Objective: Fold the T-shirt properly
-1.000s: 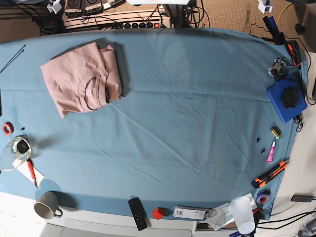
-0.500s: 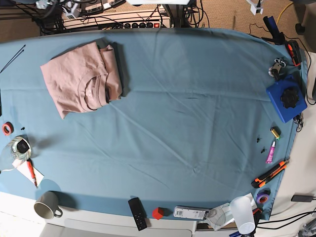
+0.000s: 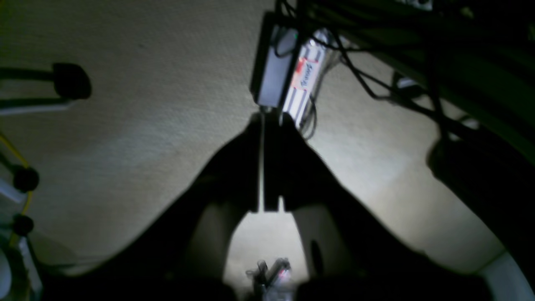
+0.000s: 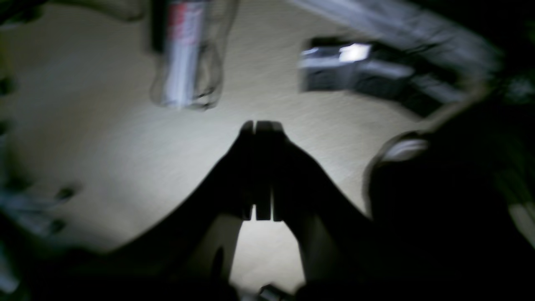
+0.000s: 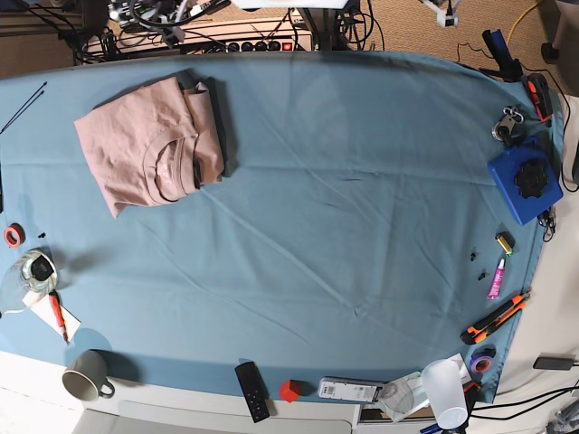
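A: Where do you find the T-shirt [image 5: 149,145]?

B: You find it folded at the far left corner of the blue-clothed surface [image 5: 362,199], neck up.

A: State of each claw?

B: Left claw [image 3: 267,121] and right claw [image 4: 261,125]: closed, empty, over the carpeted floor [image 3: 146,104], off the surface.

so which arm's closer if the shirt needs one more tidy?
Right, probably. The T-shirt lies folded at the base view's upper left, the right arm's side. Both grippers, left and right, are shut, empty, off the table.
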Tool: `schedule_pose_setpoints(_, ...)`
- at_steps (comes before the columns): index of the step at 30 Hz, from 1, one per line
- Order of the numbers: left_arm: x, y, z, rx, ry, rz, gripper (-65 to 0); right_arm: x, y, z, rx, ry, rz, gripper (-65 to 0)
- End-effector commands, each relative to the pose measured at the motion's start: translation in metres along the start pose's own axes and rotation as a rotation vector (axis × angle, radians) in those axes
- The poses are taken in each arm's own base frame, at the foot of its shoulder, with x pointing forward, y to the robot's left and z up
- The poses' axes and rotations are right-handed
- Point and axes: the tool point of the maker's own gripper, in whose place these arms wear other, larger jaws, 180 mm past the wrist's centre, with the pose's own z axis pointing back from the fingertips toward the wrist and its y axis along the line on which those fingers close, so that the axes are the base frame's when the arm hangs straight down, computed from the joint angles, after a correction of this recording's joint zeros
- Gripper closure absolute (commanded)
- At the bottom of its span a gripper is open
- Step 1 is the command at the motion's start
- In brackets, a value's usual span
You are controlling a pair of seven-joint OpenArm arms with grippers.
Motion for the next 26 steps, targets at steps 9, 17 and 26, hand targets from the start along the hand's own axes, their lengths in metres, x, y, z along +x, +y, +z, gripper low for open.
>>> schedule_pose_setpoints(9,0.005,-0.001,0.0,0.04,-0.113,0.023,0.0,0.033,0.012,-0.021,-0.056,-0.088,0.081,0.0)
schedule_pose_setpoints(17,0.007,-0.022,0.0,-0.059,-0.134,0.031,0.0,0.045,-0.004,-0.016,-0.081,-0.101,0.095,0.0)
schedule_pose_setpoints(26,0.006,-0.034,0.003,-0.138,-0.136,0.035,0.0,0.046,-0.005,-0.015,-0.082,-0.11,0.081,0.0)
